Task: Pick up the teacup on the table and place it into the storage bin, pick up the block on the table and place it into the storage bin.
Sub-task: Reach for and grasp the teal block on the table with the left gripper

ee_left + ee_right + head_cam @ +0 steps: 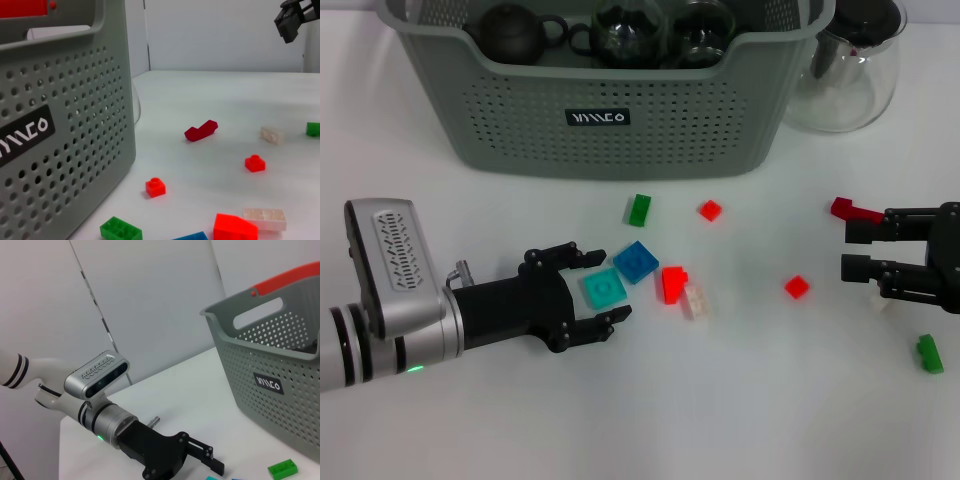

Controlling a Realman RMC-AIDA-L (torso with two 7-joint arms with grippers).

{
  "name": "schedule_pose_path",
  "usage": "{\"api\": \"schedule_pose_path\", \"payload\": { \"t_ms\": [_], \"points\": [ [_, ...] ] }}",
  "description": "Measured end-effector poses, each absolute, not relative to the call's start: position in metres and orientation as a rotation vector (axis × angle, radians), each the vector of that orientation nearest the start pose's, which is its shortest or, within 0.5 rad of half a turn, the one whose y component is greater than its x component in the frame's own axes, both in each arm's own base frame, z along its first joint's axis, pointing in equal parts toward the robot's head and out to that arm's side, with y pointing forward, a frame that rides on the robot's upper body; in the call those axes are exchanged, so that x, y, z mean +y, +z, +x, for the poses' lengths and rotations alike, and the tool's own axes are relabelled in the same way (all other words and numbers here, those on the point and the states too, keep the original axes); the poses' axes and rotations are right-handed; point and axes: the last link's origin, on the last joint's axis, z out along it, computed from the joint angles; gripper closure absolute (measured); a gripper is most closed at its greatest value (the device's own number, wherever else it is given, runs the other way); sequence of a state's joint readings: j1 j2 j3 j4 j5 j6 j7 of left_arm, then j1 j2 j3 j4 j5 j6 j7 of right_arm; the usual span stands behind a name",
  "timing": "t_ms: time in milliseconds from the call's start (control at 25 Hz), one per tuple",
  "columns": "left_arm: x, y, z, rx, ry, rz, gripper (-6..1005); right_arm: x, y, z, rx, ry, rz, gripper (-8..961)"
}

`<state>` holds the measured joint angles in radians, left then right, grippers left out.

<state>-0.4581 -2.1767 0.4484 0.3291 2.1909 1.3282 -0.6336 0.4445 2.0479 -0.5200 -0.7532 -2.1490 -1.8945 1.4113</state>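
Observation:
The grey-green storage bin (610,110) stands at the back of the table, with a dark teapot (515,32) and glass cups (630,30) inside. No teacup shows on the table. My left gripper (608,285) is open, low over the table, with a teal block (603,290) between its fingers. A blue block (636,261) lies just beyond it. My right gripper (848,250) is open and empty at the right, beside a dark red block (842,208). The bin also shows in the left wrist view (60,125) and the right wrist view (280,365).
A clear glass jug (845,70) stands right of the bin. Loose blocks lie about: green (640,209), red (710,210), red (673,283), white (696,300), red (797,287) and green (930,353).

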Motion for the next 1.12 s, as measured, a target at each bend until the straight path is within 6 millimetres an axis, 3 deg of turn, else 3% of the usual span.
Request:
{"api": "schedule_pose_path", "payload": {
  "t_ms": [1120],
  "points": [
    [0.2662,-0.0904,-0.3165,-0.274,-0.463,-2.652,308,0.2766,0.0385,0.2853,0.694,0.763,-2.848,437]
  ]
}}
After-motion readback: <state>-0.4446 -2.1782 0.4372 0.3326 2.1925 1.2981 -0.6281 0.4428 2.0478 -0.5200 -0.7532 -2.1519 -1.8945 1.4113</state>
